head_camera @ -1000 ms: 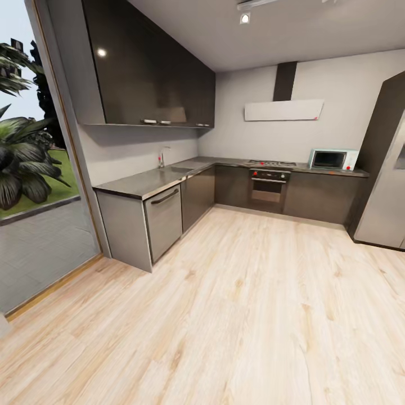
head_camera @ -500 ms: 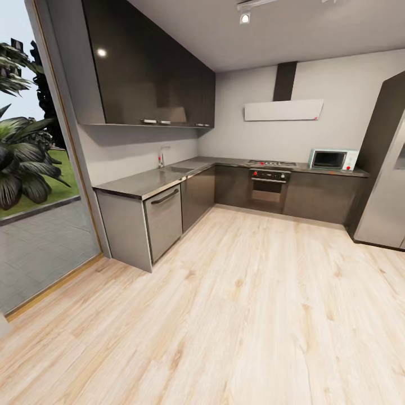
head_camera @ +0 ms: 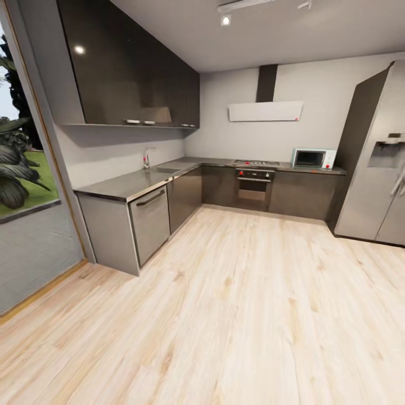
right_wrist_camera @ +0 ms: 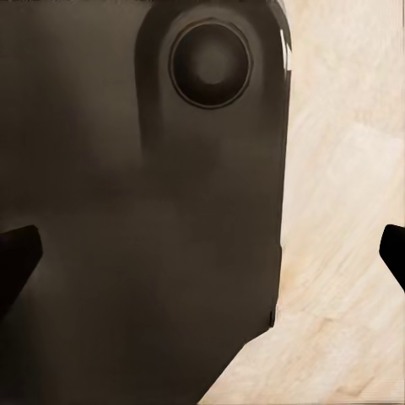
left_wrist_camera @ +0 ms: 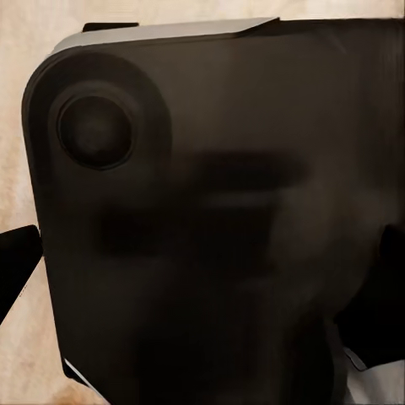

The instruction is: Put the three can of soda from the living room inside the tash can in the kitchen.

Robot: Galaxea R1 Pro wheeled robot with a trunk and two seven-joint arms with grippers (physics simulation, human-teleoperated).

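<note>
I am in the kitchen, with glossy dark cabinets (head_camera: 129, 62), a grey worktop (head_camera: 126, 184) and a pale plank floor (head_camera: 236, 304). The three can of soda and the tash can are out of view. In the left wrist view, my left gripper (left_wrist_camera: 202, 270) is open; its dark fingertips (left_wrist_camera: 17, 261) sit at the picture's edges, over a dark part of my own body. My right gripper (right_wrist_camera: 202, 261) is likewise open, with fingertips (right_wrist_camera: 17, 261) wide apart over my dark body and the pale floor (right_wrist_camera: 337, 211).
The L-shaped counter runs along the left and back walls, with a dishwasher (head_camera: 149, 222), oven (head_camera: 254, 188) and microwave (head_camera: 313, 158). A steel fridge (head_camera: 377, 174) stands at the right. A glass door (head_camera: 28, 225) to a garden is at the left.
The whole head view has shifted left, so the camera has turned right. More of the fridge shows and less of the garden.
</note>
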